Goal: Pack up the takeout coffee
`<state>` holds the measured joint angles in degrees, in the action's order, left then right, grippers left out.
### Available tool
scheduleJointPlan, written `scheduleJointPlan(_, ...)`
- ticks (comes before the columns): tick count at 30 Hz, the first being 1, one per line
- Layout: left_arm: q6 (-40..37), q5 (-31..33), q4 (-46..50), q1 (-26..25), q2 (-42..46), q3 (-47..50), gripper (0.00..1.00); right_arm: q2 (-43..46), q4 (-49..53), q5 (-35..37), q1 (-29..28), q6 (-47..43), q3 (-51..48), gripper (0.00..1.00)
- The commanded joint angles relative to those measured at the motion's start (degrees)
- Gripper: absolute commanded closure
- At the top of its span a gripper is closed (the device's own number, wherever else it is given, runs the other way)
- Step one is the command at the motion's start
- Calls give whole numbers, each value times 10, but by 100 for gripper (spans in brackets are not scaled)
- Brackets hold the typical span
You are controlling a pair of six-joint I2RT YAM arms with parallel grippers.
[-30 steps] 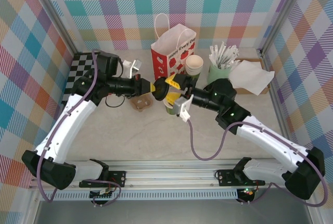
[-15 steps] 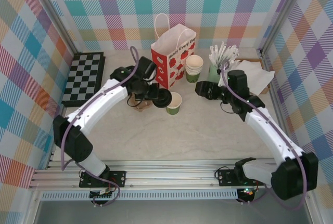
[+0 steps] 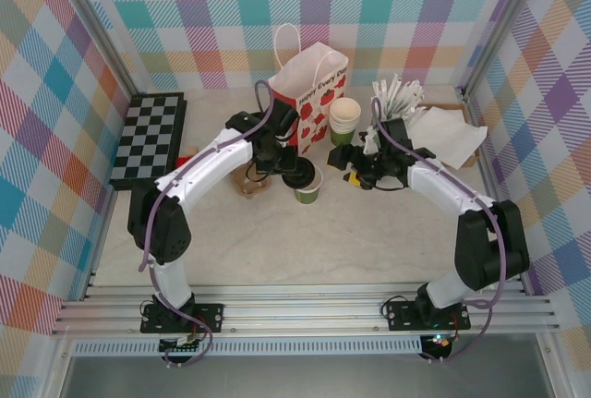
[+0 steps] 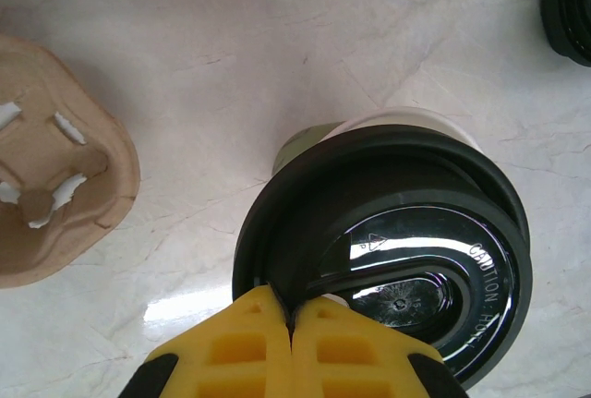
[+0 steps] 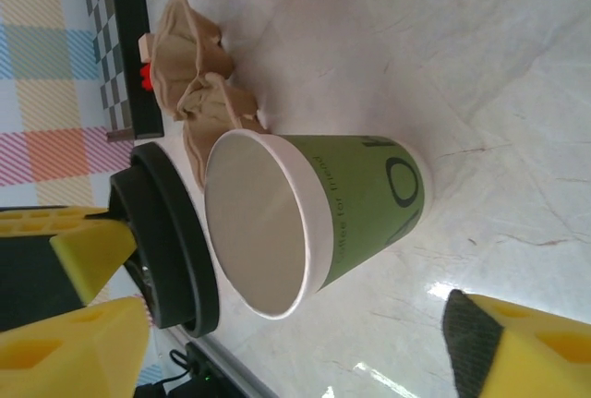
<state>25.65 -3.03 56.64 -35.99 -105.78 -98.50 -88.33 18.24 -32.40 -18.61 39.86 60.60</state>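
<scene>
The black plastic lid (image 4: 406, 223) carries raised lettering along its rim: "CAUTION" reads plainly, and a shorter word after it looks like "HOT" but is not sharp. Nearer its middle sits a small embossed triangle sign, its inner mark too small to read. The white-and-red paper bag (image 3: 309, 102) bears "Happy Every Day" in black near its top edge. The green paper cup (image 5: 365, 199) shows large dark letters, partly cut off, one a round "O", and a line of small dark print by the rim, where only "for" is legible
</scene>
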Motion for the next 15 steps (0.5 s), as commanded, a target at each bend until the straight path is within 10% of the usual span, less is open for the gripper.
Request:
scheduleJointPlan(1, -10, -17, -3, -8, -17, -21, 100, -18, -3, -50, -5, -2, 16, 22)
scheduleJointPlan(15, -14, -39, -14, -10, -40, -24, 100, -64, -29, -78, -23, -3, 22, 40)
